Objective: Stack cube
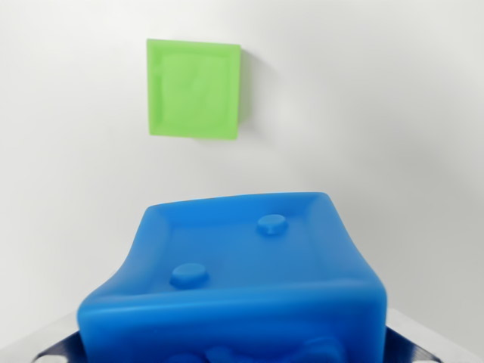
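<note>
A blue cube (249, 280) with raised round studs fills the lower middle of the wrist view, very close to the camera. It sits between metal gripper fingers (408, 340) whose edges show at the bottom left and bottom right corners, so my gripper (242, 352) is shut on it. A green cube (194, 89) lies on the white surface further off, toward the upper left of the wrist view, apart from the blue cube. The blue cube hangs above the surface, nearer to the camera than the green one.
A plain white surface (378, 113) lies all around the green cube. No other objects or edges show.
</note>
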